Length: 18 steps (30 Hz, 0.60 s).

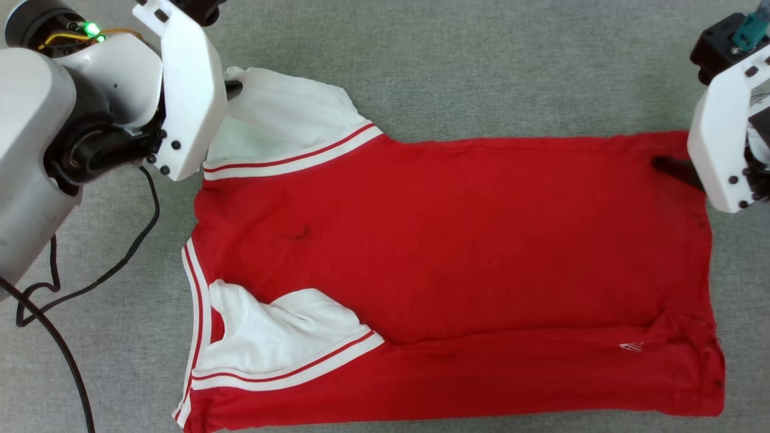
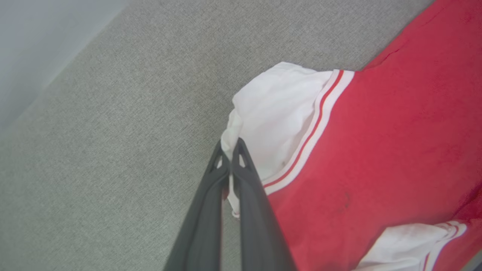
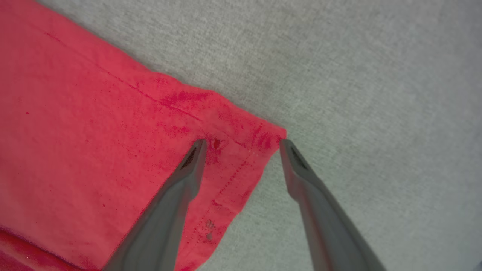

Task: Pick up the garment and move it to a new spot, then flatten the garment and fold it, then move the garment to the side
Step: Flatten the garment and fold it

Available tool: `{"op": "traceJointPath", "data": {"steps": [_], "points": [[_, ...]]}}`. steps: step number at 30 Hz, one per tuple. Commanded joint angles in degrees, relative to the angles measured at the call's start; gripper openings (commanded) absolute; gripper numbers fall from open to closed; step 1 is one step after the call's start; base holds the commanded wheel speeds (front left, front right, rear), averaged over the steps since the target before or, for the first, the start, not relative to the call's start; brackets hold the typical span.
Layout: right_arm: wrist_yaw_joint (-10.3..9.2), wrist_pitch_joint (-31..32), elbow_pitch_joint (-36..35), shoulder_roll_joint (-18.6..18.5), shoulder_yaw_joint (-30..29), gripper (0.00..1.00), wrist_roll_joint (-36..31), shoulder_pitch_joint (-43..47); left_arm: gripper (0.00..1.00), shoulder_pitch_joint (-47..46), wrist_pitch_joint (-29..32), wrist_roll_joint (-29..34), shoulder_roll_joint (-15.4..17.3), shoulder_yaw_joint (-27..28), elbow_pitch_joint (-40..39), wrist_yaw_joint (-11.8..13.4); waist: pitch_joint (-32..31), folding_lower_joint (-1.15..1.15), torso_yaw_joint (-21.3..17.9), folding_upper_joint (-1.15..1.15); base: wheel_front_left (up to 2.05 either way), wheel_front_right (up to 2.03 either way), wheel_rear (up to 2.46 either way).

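Pinching the soft white sleeve (image 2: 275,113) of the red shirt (image 1: 451,240), my left claw (image 2: 229,145) is closed on its crumpled edge. My right claw (image 3: 243,142) stands wide open, its fingers straddling the stitched hem corner. The shirt lies spread out, plain side up, on the grey woven counter (image 1: 481,72), with striped trim at both sleeves.

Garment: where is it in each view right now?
Head view: the garment spreads across the centre, sleeves at left.
Left wrist view: right half, a white sleeve pinched in the left gripper.
Right wrist view: left half, hem corner between the fingers of the open right gripper.
Shared landmark: the grey surface.
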Motion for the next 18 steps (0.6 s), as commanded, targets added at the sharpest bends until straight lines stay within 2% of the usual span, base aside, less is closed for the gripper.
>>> {"op": "traceJointPath", "data": {"steps": [1,8,9,10,18], "points": [[-0.04,-0.5,1.3,1.1,0.6,1.0,0.0,0.0,0.0,-0.8,-0.5,0.4,0.0,-0.3,-0.2,0.0,0.8,0.0,0.6,0.0,0.0,0.0,0.0],[-0.04,-3.0,5.9,3.2,4.9,1.0,1.0,3.8,0.0,-0.7,-1.7,0.5,0.2,-1.3,-0.1,0.0,1.4,0.0,1.2,0.0,0.0,0.0,0.0],[-0.04,-3.7,6.4,3.3,5.4,0.46,1.1,3.9,0.0,-0.6,-2.0,0.4,0.2,-1.4,0.1,0.0,1.3,0.0,1.2,0.0,0.0,0.0,0.0],[-0.04,-4.5,6.8,3.3,5.6,0.0,1.2,3.8,0.0,-0.5,-2.2,0.3,0.3,-1.6,0.2,0.0,1.1,0.0,1.2,0.0,0.0,0.0,0.0],[-0.04,-11.8,6.9,1.6,5.7,0.0,3.6,1.6,0.0,1.7,-5.0,-0.4,1.0,-2.5,1.0,0.0,-3.2,0.0,0.8,0.0,0.0,0.0,0.0]]}}
